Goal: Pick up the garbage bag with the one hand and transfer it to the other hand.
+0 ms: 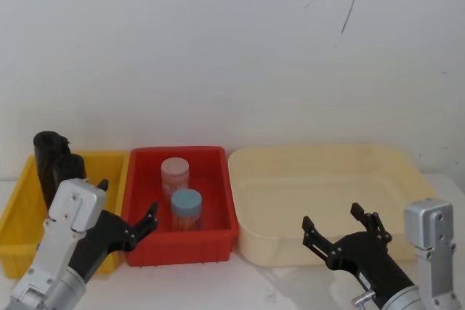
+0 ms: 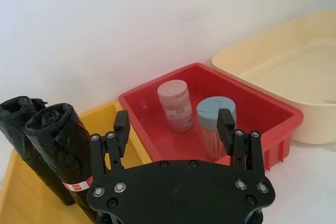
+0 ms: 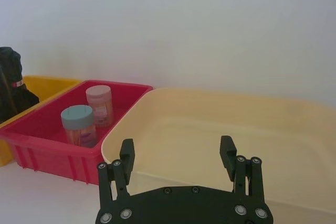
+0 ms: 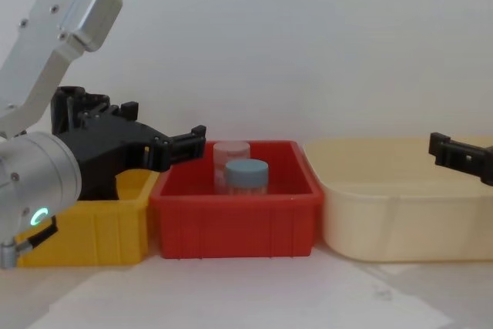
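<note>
1. Fingers of left gripper (image 1: 127,199) stand apart, empty, near the yellow bin (image 1: 14,226); right gripper (image 1: 331,215), also spread and empty, hovers by the cream tub (image 1: 320,152).
2. Bag (image 2: 55,140) stands upright in that bin, just beside a rumpled roll (image 2: 16,111).
3. Risk: grabbing the wrong roll, or both.
4. Smooth plastic could slip at handover.

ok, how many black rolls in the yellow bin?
2. Both are in the yellow bin, side by side: the stickered roll nearer the left gripper, the other roll just behind it. The left arm may hide more.
</note>
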